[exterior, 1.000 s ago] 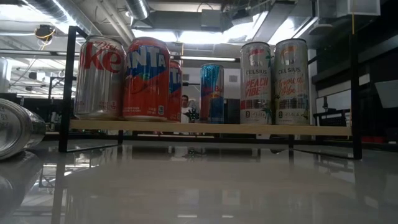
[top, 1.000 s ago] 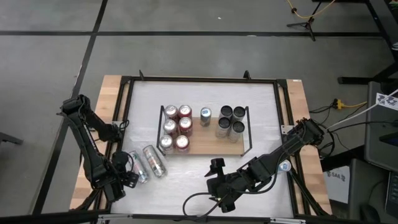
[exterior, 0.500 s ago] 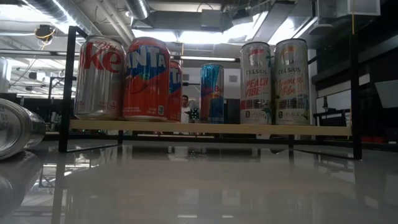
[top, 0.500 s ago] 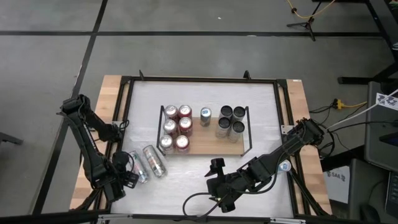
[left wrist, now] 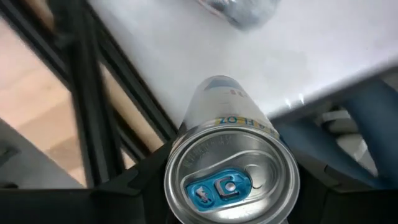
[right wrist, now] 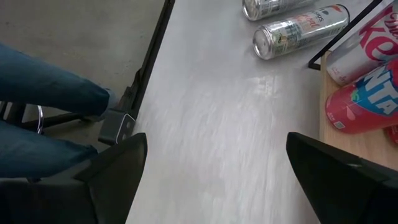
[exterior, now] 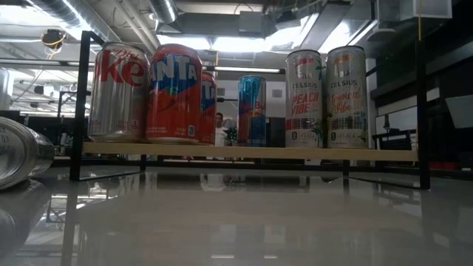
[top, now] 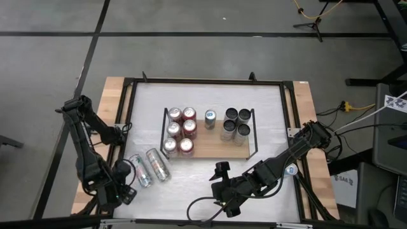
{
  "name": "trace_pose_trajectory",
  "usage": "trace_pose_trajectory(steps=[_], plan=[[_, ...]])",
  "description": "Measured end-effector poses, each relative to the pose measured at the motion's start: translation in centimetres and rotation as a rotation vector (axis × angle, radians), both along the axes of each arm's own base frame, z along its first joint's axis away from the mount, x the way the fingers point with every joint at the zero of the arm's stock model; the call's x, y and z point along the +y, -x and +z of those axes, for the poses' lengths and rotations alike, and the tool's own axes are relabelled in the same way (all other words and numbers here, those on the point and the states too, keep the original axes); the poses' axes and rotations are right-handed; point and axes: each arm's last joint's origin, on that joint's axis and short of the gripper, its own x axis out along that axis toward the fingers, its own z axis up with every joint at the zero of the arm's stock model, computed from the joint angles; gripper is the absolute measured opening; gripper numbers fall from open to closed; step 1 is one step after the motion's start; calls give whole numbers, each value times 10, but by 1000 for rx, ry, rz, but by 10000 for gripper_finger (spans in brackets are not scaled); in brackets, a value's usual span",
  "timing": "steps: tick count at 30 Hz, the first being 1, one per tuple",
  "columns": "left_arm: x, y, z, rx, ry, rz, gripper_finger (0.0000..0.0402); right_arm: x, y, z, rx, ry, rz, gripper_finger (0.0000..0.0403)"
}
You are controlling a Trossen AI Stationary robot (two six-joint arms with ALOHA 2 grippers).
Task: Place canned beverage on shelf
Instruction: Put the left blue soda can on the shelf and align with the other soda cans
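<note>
While the shelf [top: 210, 137] sits mid-frame in the high view, already carrying six red and silver cans at its left, one blue can in the middle and four dark-topped cans at its right, the can [left wrist: 231, 171] that matters now lies near the lower left of that view, at the bench's [top: 210, 191] edge. The left wrist view shows it end-on, blue tab toward the camera, filling the space between the dark fingers of the left gripper [top: 129, 186], which looks clamped on its top end. A second loose can [top: 158, 164] lies just beside it, toward the shelf, on its side.

The right gripper [top: 221, 172] rests low on the bench, lower centre of the high view, below the shelf, fingers spread wide and holding nothing.

Risks from here, as I judge them: the grip takes the can near its lid, so its weight hangs out ahead and it could tip or slide out during the lift. Swinging toward the shelf may knock the second can and send it rolling. Free board is only at the shelf's lower middle and right, so the black rail or the standing cans could be clipped on the way in. The right arm also lies close to that approach.
</note>
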Motion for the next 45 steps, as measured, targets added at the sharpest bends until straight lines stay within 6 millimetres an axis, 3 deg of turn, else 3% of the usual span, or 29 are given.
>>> trace_pose_trajectory(steps=[5,10,23,31,38,45], plan=[[-12,-15,24,-162,167,-65,216,0,1,1,28,-38,-2,381],[-12,-39,32,-372,214,-97,215,2,4,7,83,-123,13,381],[6,-143,16,-799,138,-400,216,4,17,21,150,-231,63,381],[40,-177,19,-927,42,-510,217,10,59,44,121,-146,56,381],[77,-201,53,-1076,-109,-588,217,15,91,55,47,14,32,381],[125,-214,86,-1134,-303,-651,218,23,99,55,22,42,43,381]])
